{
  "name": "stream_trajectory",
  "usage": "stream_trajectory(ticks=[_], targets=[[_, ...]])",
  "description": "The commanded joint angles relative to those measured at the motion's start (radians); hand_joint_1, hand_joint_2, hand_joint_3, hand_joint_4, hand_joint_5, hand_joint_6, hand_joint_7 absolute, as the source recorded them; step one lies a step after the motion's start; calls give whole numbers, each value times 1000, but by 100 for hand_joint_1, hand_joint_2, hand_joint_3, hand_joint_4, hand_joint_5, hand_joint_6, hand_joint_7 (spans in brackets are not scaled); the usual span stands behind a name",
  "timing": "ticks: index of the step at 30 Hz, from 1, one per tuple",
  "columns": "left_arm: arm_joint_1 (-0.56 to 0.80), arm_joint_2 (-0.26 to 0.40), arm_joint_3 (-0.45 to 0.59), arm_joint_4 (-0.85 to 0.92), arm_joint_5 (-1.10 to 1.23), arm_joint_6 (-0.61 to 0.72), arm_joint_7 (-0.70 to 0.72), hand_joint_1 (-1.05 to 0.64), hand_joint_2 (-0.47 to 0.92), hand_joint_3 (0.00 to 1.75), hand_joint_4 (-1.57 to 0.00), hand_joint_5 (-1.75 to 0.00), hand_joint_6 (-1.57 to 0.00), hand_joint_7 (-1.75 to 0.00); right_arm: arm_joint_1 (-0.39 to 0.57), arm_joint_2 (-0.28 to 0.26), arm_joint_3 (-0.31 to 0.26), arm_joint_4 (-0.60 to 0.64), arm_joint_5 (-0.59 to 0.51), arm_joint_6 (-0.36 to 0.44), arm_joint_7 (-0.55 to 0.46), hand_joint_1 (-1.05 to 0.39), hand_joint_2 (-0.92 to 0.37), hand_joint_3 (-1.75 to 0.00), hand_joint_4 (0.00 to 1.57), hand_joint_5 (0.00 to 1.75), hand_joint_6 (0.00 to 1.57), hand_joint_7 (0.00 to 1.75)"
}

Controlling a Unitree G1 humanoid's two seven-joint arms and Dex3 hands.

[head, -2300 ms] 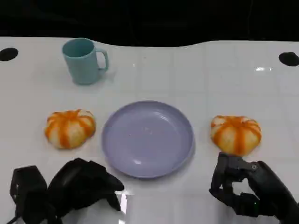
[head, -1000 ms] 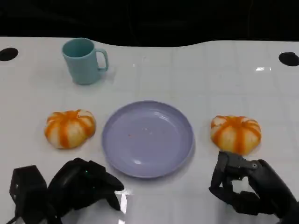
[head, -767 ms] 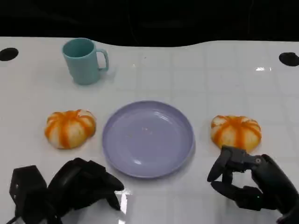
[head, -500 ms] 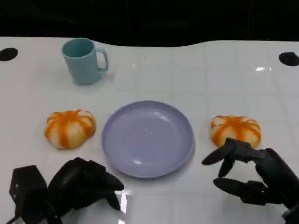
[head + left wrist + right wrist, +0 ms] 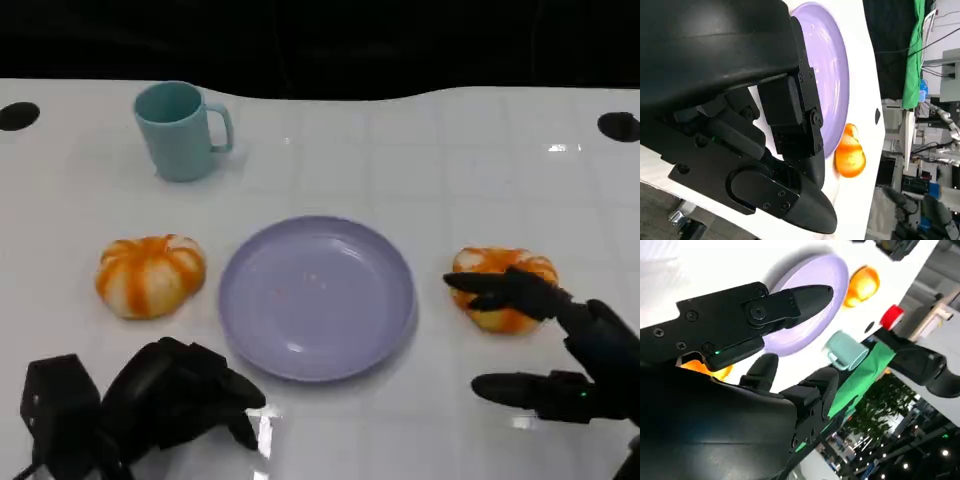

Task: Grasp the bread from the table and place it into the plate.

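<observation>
As right hand (image 5: 560, 350) spreads over bread (image 5: 497, 290) — plate (image 5: 316, 297) bare.

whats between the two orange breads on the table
The purple plate lies between the left bread and the right bread, seen in the head view.

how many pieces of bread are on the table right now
2. One bread lies left of the plate, untouched. The other bread lies right of the plate, with the right hand open over it. None looks hidden.
</observation>
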Motion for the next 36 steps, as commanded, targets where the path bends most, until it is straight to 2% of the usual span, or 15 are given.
stream_trajectory(ticks=[1, 12, 13, 14, 15, 16, 17, 19, 27, 34, 36], targets=[[-2, 12, 1, -8, -4, -6, -3, -105, 84, 0, -127, -88, -157, -6, -1, -14, -7, -17, -1, 14, -8, -56, -92, -6, 6, 85, 23, 30], [-2, 12, 1, -8, -4, -6, -3, -105, 84, 0, -127, -88, -157, -5, -1, -15, -7, -19, -1, 17, -9, -56, -92, -6, 7, 83, 25, 26], [-2, 13, 0, -8, -1, -10, -1, -105, 84, 0, -127, -88, -157, -5, -10, -38, -26, -43, -84, 30, -52, -56, -92, -6, 7, 83, 25, 26], [0, 13, 2, -10, -4, -4, -4, -105, 84, 0, -127, -88, -157, -5, -39, -70, -30, -71, -258, 98, -135, -61, -91, -7, 3, 73, 20, 21], [1, 13, 3, -11, -7, 0, -7, -105, 84, 0, -126, -88, -157, -5, -60, -92, -32, -92, -388, 151, -198, -63, -89, -6, 1, 66, 19, 19], [3, 13, 3, -13, -7, 3, -6, -105, 83, 0, -126, -88, -157, -5, -91, -113, -6, -87, -541, 214, -278, -64, -87, -5, 1, 61, 19, 18], [4, 13, 3, -14, -7, 7, -4, -105, 83, 0, -126, -89, -157, -5, -113, -120, 18, -75, -631, 257, -328, -65, -87, -4, 0, 59, 20, 17], [5, 13, 1, -13, -1, 0, 3, -105, 84, 0, -127, -89, -157, -5, -133, -119, 46, -54, -704, 298, -371, -65, -86, -3, 0, 56, 20, 16], [7, 13, 6, -14, -14, -1, -14, -105, 84, 0, -125, -88, -156, -4, -174, -126, 115, -3, -742, 368, -432, -66, -85, -1, 0, 56, 22, 13], [8, 13, 6, -14, -17, -2, -17, -105, 83, 0, -124, -89, -157, -4, -183, -141, 142, 2, -731, 390, -445, -66, -85, -1, 0, 56, 22, 11], [9, 15, 2, -17, -9, -6, -11, -105, 84, 0, -125, -89, -156, -4, -215, -141, 164, 48, -731, 407, -415, -67, -86, -1, 0, 54, 20, 10]])
